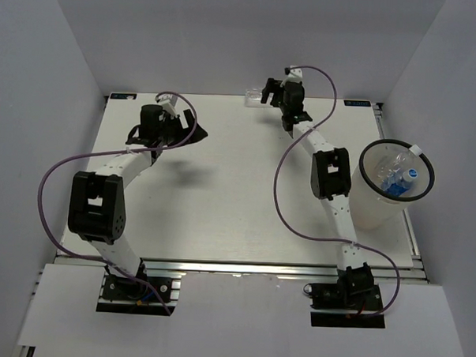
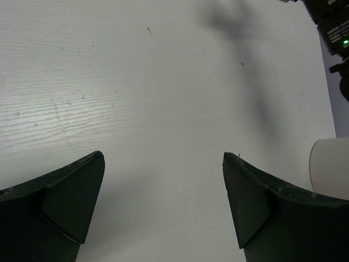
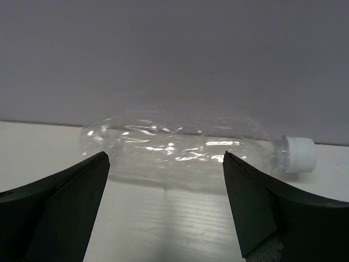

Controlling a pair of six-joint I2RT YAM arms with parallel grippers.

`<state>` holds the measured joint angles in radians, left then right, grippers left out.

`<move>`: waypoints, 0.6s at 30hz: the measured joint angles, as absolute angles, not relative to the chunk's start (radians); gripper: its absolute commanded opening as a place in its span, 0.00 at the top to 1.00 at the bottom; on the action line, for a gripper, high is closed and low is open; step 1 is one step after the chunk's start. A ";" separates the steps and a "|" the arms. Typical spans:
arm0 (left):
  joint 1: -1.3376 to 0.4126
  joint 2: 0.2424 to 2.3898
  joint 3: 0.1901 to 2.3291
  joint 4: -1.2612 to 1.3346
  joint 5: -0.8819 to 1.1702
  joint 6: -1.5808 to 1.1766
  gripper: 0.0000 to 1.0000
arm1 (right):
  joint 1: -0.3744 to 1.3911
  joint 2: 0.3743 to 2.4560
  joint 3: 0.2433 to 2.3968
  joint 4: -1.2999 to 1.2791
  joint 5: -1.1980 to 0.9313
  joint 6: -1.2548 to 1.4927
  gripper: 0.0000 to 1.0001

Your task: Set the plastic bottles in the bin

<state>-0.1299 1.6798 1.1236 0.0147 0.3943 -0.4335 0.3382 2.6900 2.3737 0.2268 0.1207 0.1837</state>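
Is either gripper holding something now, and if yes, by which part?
Nothing is held. The left gripper is open over the table; the right gripper has its jaws open before a clear bottle lying on its side.

Back wall (image 3: 174,54) just behind clear bottle (image 3: 180,153) blocks far side; nr side free.

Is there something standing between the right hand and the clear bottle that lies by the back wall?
Nothing visible does. The right hand is open and faces the clear bottle directly. The bottle lies on its side, cap to the right in the wrist view, with only table between them.
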 measured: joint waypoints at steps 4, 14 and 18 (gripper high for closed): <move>-0.124 1.720 1.154 0.015 0.403 -0.422 0.02 | 0.281 2.793 2.411 0.341 0.121 0.282 0.11; -0.123 1.788 1.208 -0.021 0.415 -0.390 0.02 | 0.239 2.888 2.494 0.560 0.139 0.419 0.11; -0.123 1.799 1.229 -0.036 0.415 -0.381 0.02 | 0.261 2.933 2.494 0.586 0.120 0.465 0.11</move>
<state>-0.1234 1.7992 1.2293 -0.0364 0.4149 -0.3805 0.2611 2.9334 2.4939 0.5858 0.1204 0.4652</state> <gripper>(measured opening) 0.982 0.895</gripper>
